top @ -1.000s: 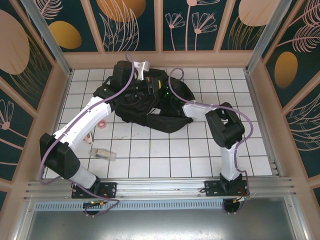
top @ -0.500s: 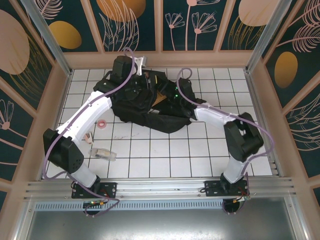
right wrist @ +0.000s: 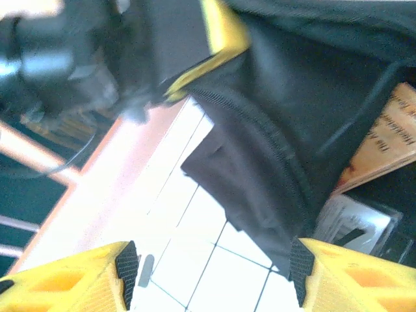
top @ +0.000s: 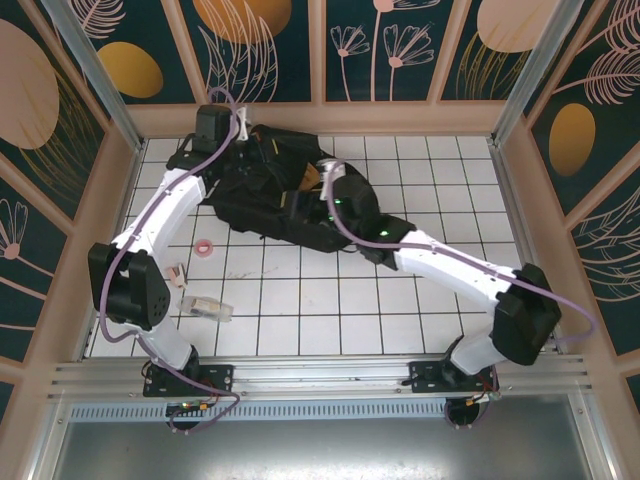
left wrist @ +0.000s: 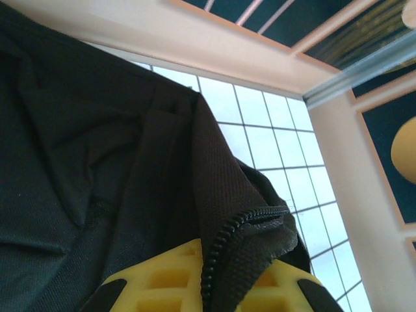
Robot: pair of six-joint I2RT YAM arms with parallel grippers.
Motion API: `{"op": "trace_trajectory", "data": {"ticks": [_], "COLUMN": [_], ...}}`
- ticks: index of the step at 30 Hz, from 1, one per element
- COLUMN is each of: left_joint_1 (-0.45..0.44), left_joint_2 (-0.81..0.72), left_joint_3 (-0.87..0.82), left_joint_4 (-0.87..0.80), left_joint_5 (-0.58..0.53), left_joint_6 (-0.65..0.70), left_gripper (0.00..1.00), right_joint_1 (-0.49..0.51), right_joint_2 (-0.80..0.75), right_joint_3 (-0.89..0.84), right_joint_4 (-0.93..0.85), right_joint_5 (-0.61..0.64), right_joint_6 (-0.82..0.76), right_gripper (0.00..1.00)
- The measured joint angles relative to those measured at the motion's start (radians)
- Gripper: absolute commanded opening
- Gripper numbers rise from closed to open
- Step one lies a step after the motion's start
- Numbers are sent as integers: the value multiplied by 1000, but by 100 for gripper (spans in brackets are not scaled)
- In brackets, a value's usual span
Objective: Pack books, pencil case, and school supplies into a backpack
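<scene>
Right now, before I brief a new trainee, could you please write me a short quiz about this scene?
1. True or false: the left pincer is closed on the zipper edge of the backpack.
2. Which one stands open? A: the left pincer. B: the right pincer.
3. Fill in: the pink tape roll lies on the ____, outside the backpack.
Key: 1 true; 2 B; 3 table.

book [right wrist: 383, 140]: cut by right edge, partly under backpack [right wrist: 312, 97] fabric
left gripper [left wrist: 211, 273]: jaws cut off at bottom edge
pale item [top: 205, 306] on worktop [top: 400, 300]: too small to name
</scene>
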Motion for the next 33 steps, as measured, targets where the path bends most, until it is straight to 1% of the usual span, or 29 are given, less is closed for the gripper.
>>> {"op": "trace_trajectory", "data": {"ticks": [4,8,12,14,16,21,26,33], "left_joint_1": [42,97,204,242,263,267,269,278], "left_joint_2": [2,2,2,3,3,2,2,2], "left_joint_3": [0,0,-39,-60,-74,-95,-106,-106], "left_joint_4": [6,6,39,41,53,103,118,122], "left_joint_5": [10,-6,-2,-3,-11,-10,-9,2], "left_joint_6": [-1,9,-12,-19,-24,-38,-53,-64], "left_gripper": [0,0,0,0,0,0,0,0], "right_joint_1": [81,152,202,217,225,225,229,233], "right_joint_2": [201,444,694,782,856,950,984,1009], "right_joint_3": [193,389,614,696,758,805,806,794], "right_joint_4": [-66,-135,-223,-253,-270,-277,-253,-191], "right_joint_5": [-20,-34,-23,-11,2,39,52,36], "right_joint_6": [-95,-171,-234,-264,-286,-336,-377,-408], "right_gripper": [66,68,75,77,80,81,81,79]}}
